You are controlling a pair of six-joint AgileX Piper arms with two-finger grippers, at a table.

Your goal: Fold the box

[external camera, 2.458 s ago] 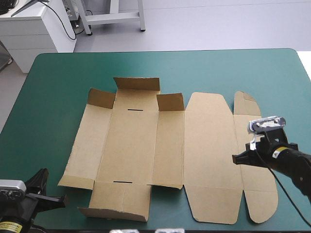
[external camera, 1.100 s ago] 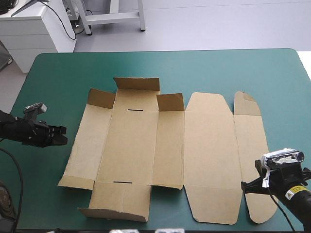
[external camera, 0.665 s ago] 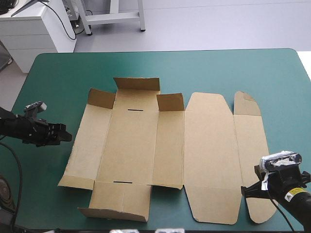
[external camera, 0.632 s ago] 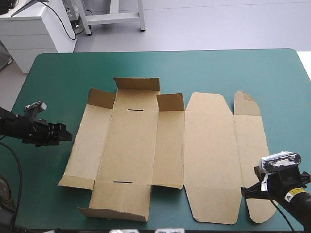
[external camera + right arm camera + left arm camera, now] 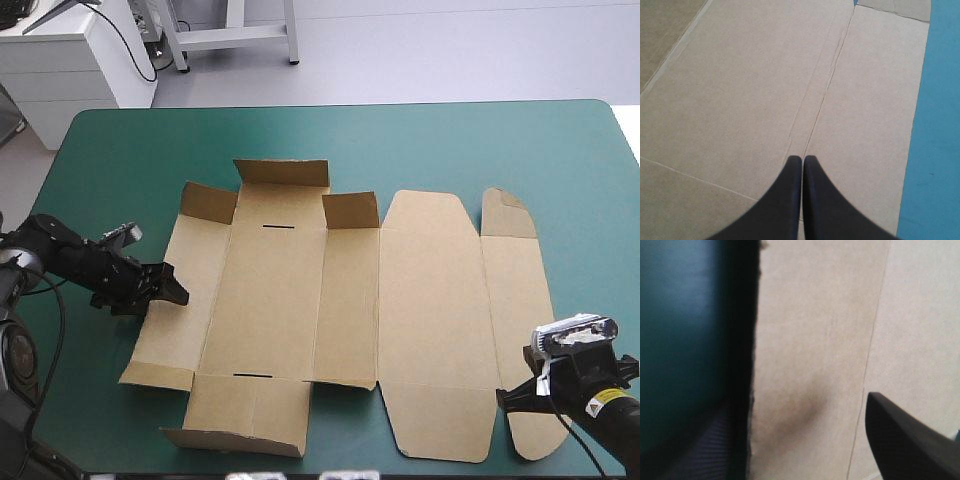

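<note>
High view: box (image 5: pixel 300 300) lies flat mid-tabletop (image 5: pixel 450 150), far flaps raised. Left fingers (image 5: pixel 172 292) have just slid in to its left edge; right fingers (image 5: pixel 510 393) wait at the near right corner.
Left wrist: fingers apart, straddling that edge, so probably a side-panel lift next.
Right wrist: fingers together over board.

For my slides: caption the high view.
Brown box sheet lying mostly flat on the teal-green table, open left gripper at its left edge, shut right gripper over its near right flap.
</note>
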